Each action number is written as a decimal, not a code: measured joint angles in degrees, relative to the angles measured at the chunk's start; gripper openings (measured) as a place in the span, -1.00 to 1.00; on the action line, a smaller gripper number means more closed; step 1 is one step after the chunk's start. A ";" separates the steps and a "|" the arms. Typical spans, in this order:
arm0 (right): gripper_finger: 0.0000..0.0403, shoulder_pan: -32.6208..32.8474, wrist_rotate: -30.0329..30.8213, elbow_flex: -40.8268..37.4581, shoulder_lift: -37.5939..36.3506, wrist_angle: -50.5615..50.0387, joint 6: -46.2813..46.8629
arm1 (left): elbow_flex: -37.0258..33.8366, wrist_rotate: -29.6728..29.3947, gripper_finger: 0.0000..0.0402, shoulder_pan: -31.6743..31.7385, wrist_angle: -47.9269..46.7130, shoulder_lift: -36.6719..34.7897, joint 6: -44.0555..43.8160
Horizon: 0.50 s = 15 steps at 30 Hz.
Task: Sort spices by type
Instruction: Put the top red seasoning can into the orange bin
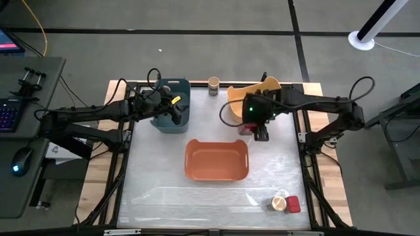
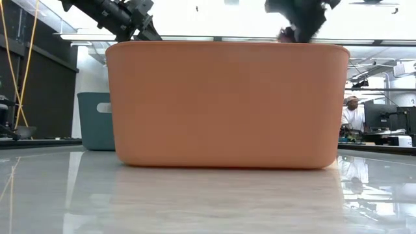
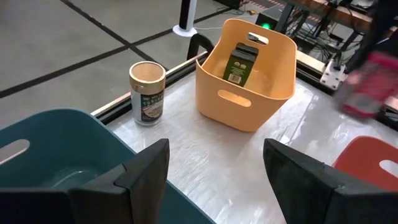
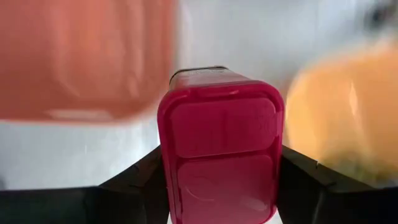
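My right gripper point(image 1: 254, 129) hangs between the orange bin point(image 1: 216, 159) and the yellow bin point(image 1: 244, 99), shut on a red square tin point(image 4: 221, 155). That tin shows as a red blur point(image 3: 372, 87) in the left wrist view. My left gripper point(image 3: 217, 177) is open over the blue bin point(image 1: 172, 105) with nothing between its fingers. A dark blocky container point(image 3: 241, 62) leans inside the yellow bin point(image 3: 249, 81). A round jar with a tan lid point(image 3: 147, 93) stands on the table beside it. Another jar point(image 1: 280, 203) and red tin point(image 1: 293, 204) sit near the front right corner. My right gripper pinches the red tin by two opposite side walls point(image 4: 166, 186), one finger point(image 4: 140, 183) on each side, just below its red lid. The fingers come from above, pointing steeply down. The tin hangs upright, lid up, lifted clear of the table.
The orange bin point(image 2: 227, 104) stands in the table's middle and fills the low view. Blue bin point(image 2: 97, 120) and yellow bin stand at the far edge. A person point(image 2: 353, 114) sits at a desk in the room beyond the table.
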 joint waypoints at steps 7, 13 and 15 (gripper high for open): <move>0.04 5.42 -4.69 7.94 4.85 3.03 -22.12 | 0.00 0.02 0.22 0.00 -0.07 -0.02 -0.28; 0.17 13.30 -1.53 9.01 10.55 5.74 -37.19 | 0.00 2.04 0.22 0.00 -0.04 -0.02 -0.37; 0.21 14.80 -1.58 9.01 12.83 7.05 -36.44 | 0.00 3.58 0.22 0.00 -0.07 0.00 -0.37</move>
